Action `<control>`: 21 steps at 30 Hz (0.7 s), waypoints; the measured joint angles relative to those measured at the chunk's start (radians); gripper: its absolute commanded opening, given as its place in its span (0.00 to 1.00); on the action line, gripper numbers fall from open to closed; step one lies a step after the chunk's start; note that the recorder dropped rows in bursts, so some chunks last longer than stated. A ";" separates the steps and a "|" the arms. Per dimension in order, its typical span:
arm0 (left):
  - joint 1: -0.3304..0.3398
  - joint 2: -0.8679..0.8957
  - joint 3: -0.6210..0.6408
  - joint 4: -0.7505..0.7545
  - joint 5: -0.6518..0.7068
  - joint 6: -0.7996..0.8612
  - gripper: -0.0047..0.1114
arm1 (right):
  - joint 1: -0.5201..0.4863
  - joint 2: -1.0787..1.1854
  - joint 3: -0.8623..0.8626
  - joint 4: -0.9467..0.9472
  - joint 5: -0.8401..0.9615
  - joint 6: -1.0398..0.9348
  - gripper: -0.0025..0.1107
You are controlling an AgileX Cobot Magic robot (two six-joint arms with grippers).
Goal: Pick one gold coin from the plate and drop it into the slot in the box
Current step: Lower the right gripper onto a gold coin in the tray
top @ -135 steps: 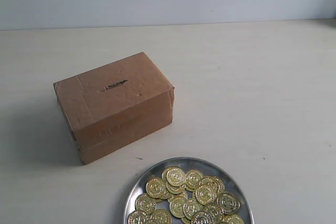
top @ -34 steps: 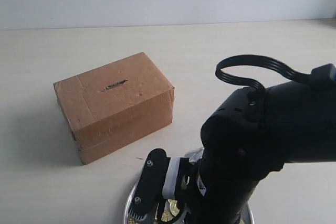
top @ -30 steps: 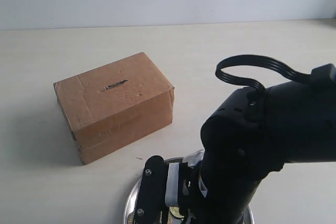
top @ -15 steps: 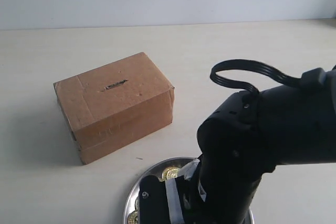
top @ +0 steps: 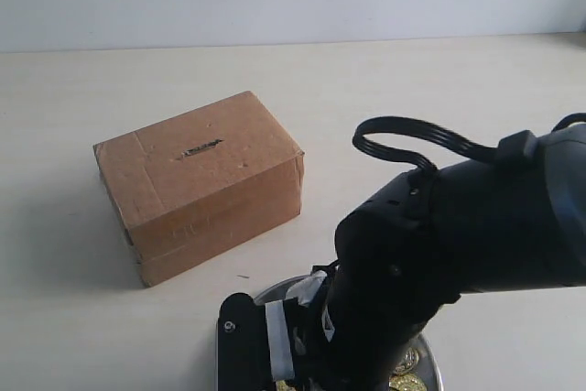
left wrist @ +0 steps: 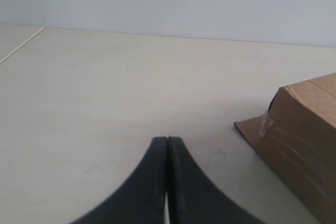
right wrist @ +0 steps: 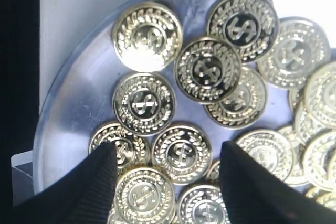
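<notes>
Fingers of the right gripper (right wrist: 167,153) stood spread over the coins (right wrist: 207,69) on the plate (right wrist: 73,114), near and right of the box (top: 197,185); those of the left gripper (left wrist: 167,141) were pressed together.

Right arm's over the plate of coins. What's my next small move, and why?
Probably lower the right gripper slightly, then close: its fingers are open, straddling one gold coin on the plate, and do not grip it yet.

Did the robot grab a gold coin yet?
No, the right arm's fingers stand apart above the coins on the plate, with no coin pinched between them.
</notes>
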 measured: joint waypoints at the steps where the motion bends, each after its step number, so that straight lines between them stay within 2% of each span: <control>1: 0.000 0.000 0.000 0.000 0.000 0.000 0.04 | 0.008 0.000 -0.006 0.014 -0.007 -0.020 0.50; 8: 0.000 0.000 0.000 0.000 0.000 0.000 0.04 | 0.047 0.002 -0.034 0.020 -0.043 -0.031 0.50; 21: 0.000 0.000 0.000 0.000 0.000 0.000 0.04 | 0.048 0.049 -0.034 -0.002 -0.164 -0.031 0.50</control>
